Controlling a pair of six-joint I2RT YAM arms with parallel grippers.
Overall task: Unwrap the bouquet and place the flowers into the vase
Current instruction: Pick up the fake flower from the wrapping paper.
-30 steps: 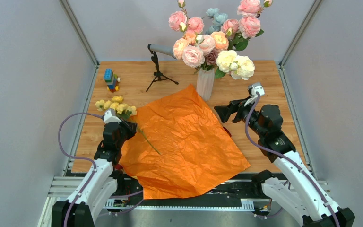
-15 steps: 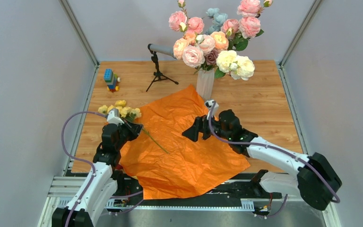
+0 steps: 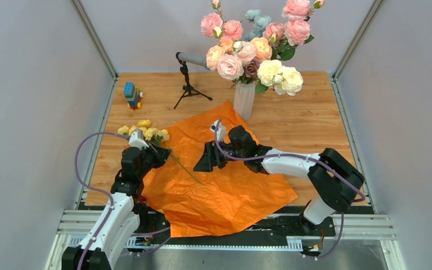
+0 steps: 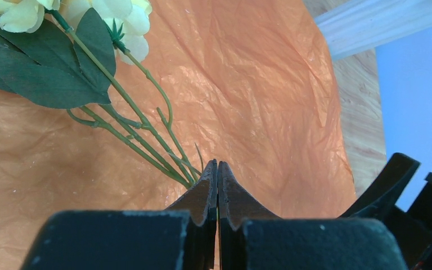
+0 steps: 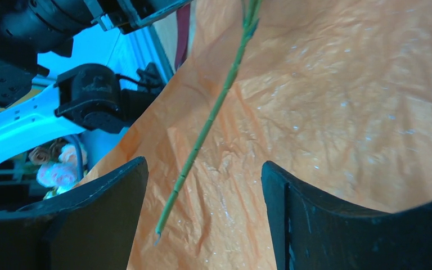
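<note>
On the table (image 3: 315, 112) the wrap's off: orange paper (image 3: 230, 185) lies flat, w/ most flowers (image 3: 253, 53) standing in the vase (image 3: 244, 101) at the back. One yellow sprig (image 3: 143, 132) is left, by the paper's left edge. L claw (image 4: 217, 164) is pinched tight on its stem (image 5: 214, 112). R claw (image 5: 202, 174) gapes wide, gripping nothing, stem's free end between its fingers. Remaining, I'd say: get sprig into vase.

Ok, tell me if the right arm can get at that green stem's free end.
Probably yes. The right gripper is open at the loose end of the stem, with only the orange paper behind it and nothing between. The left gripper pinches the stem farther up, clear of that end.
</note>
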